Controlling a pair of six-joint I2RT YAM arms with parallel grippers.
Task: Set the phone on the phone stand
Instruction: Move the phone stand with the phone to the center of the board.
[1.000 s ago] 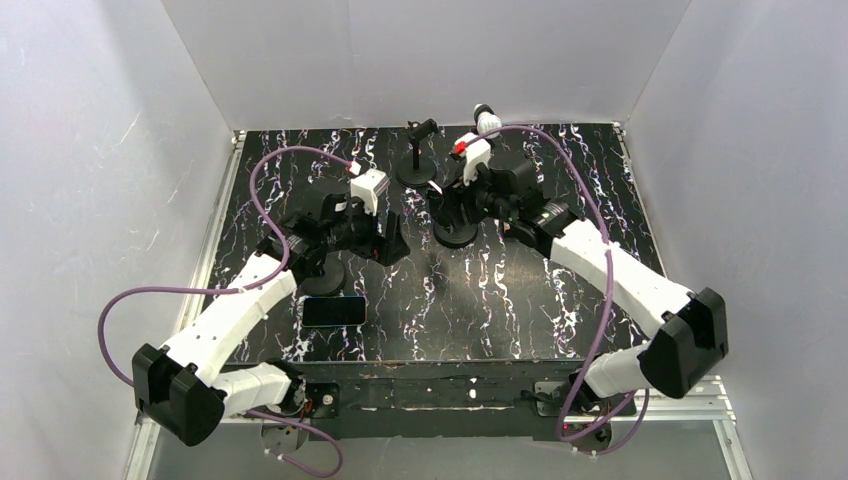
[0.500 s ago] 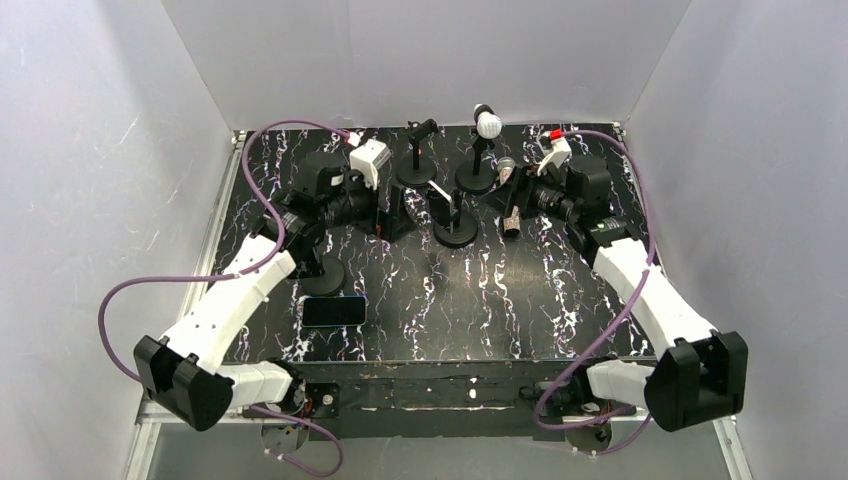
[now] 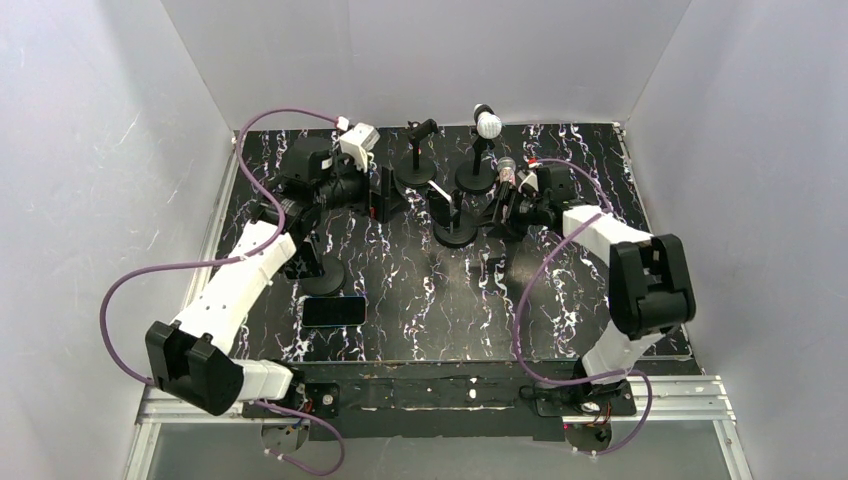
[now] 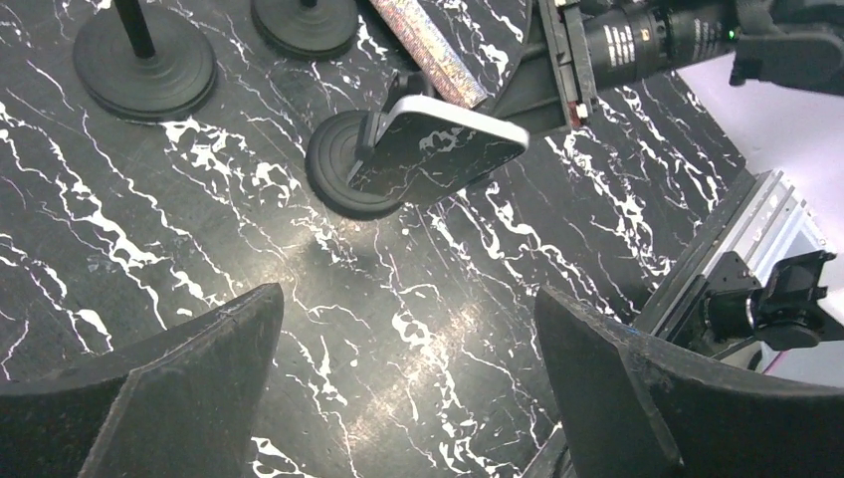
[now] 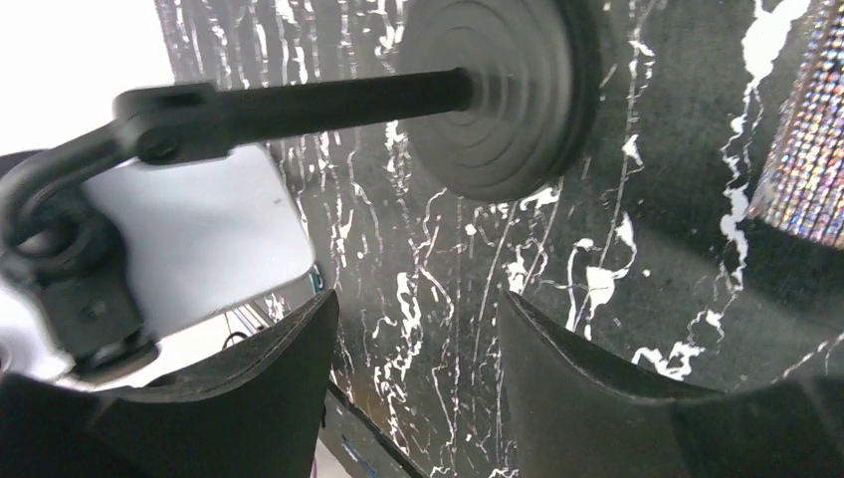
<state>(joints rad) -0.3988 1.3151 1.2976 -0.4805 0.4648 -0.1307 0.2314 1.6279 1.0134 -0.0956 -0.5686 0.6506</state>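
Your left end effector (image 4: 406, 299) hangs high over the counter (image 4: 199, 249) with its jaws spread wide and nothing between them. Ahead of it, apart from both fingers, the white-edged phone (image 4: 438, 149) sits tilted on the stand (image 4: 323, 164), its glossy face mirroring the marbled top. Your right end effector (image 5: 416, 304) faces that stand from the other side, jaws apart and holding nothing, with the phone's pale back close before it. A glittery stick (image 4: 428, 45) shows just beyond the stand. Behind the left end effector, toward that arm's base, a dark phone (image 3: 334, 311) lies flat on the counter.
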